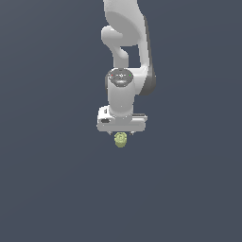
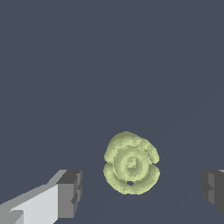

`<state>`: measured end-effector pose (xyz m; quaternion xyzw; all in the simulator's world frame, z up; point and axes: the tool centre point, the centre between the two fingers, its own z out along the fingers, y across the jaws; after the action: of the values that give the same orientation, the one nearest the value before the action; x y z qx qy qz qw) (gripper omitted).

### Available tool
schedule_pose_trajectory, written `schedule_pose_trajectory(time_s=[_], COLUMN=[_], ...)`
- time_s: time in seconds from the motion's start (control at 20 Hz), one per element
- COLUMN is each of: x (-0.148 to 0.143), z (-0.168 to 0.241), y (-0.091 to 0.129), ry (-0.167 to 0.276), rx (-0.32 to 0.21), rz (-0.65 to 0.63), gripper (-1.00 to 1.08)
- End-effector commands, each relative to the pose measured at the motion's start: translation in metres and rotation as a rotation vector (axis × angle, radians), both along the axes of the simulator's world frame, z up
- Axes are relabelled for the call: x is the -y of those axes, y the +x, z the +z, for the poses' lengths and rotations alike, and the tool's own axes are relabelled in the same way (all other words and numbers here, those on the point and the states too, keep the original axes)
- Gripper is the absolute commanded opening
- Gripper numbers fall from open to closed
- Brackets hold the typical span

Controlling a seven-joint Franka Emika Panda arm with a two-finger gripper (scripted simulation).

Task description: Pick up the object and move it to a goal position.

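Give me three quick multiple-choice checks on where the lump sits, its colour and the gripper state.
1. Where is the object relative to the gripper fingers?
A. between them
B. outside them
C. on top of the arm

2. What colour is the object?
A. red
B. yellow-green
C. blue

3. How is the gripper?
A. shut on the object
B. open
C. out of view

Answers: 1 A, the wrist view shows it in the gap between both fingers; 2 B, both views show that tint; 3 B, clear space on each side of the lump.

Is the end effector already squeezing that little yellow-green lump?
No: in the wrist view the end effector is open, with clear gaps between each of its fingers and the lump.
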<state>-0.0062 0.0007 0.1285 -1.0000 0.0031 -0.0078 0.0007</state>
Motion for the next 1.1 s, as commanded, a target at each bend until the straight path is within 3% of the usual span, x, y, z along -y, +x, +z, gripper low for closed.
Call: schedule_pose_trajectory(time_s=[0.0,0.55,1.05], x=[0.001,0.002,0.002], z=[-0.014,-0.032,-0.074], y=[-0.006,-0.013,-0.014], ry=[0.0,-0.001,-0.001], rx=[-0.008,-0.016,-0.016], rz=[-0.017,-0.03,-0.033], gripper=[1.0,1.0,1.0])
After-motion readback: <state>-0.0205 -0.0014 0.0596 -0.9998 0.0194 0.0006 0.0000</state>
